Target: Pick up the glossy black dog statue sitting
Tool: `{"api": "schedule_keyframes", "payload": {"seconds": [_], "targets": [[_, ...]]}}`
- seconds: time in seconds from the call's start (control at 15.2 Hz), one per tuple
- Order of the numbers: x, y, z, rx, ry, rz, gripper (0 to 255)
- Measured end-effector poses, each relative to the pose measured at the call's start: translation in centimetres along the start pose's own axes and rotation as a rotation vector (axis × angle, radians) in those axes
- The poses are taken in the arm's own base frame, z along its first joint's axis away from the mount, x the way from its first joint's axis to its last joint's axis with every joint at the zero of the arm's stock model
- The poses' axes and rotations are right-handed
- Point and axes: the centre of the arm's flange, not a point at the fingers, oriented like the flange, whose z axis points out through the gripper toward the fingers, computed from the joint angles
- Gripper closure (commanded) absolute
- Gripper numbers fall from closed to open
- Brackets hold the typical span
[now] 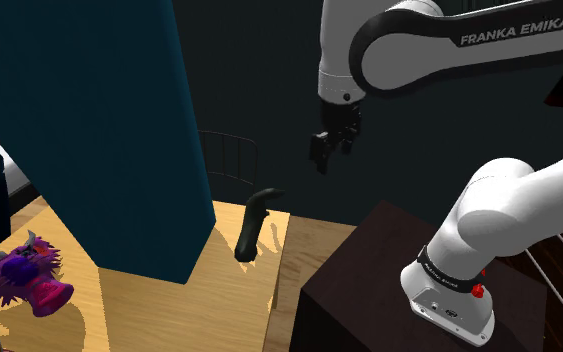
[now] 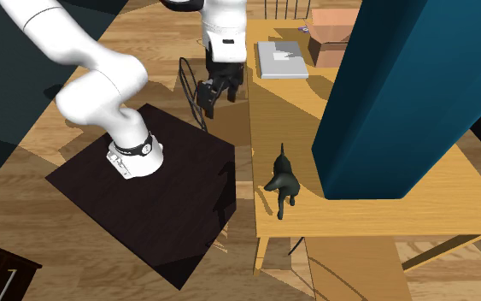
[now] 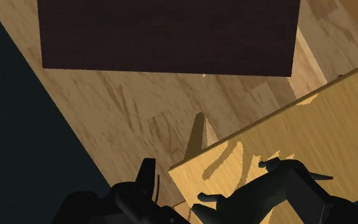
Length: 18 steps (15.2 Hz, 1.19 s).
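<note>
A pale wooden bench (image 1: 169, 310) stood in a dim room, most of it taken up by a tall teal block (image 1: 99, 130), with a purple toy (image 1: 19, 278) far off at the shoulder view's lower left. The black dog statue (image 1: 253, 228) sat on the bench near the edge that faced my stand (image 1: 369, 290), just beside the teal block's near corner and apart from it. My pincer (image 1: 331, 148) hung high in the air with its fingers standing apart and nothing between them, about over the gap between stand and bench.

The dog lay well below me and off to the shoulder view's left. In the second exterior view it was towards the lower right of the pincer (image 2: 215, 92), further along the bench's edge. Seen from there, the dog statue (image 2: 283, 181) stretched lengthwise along that edge, tail end nearer me. In the shoulder view it rose upright, head topmost.

I judged that the coming move called for travel sideways along the edge and a long descent, with my fingers set across the narrow body, and the teal block close enough to need watching
</note>
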Motion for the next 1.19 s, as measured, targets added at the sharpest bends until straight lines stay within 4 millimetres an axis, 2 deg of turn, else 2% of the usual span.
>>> {"api": "schedule_keyframes", "payload": {"seconds": [0.66,1.19], "targets": [[3.4,-9.0,9.3,-0.016,-0.006,0.22,0],[8.0,-15.5,16.8,-0.025,-0.012,0.396,0]]}}
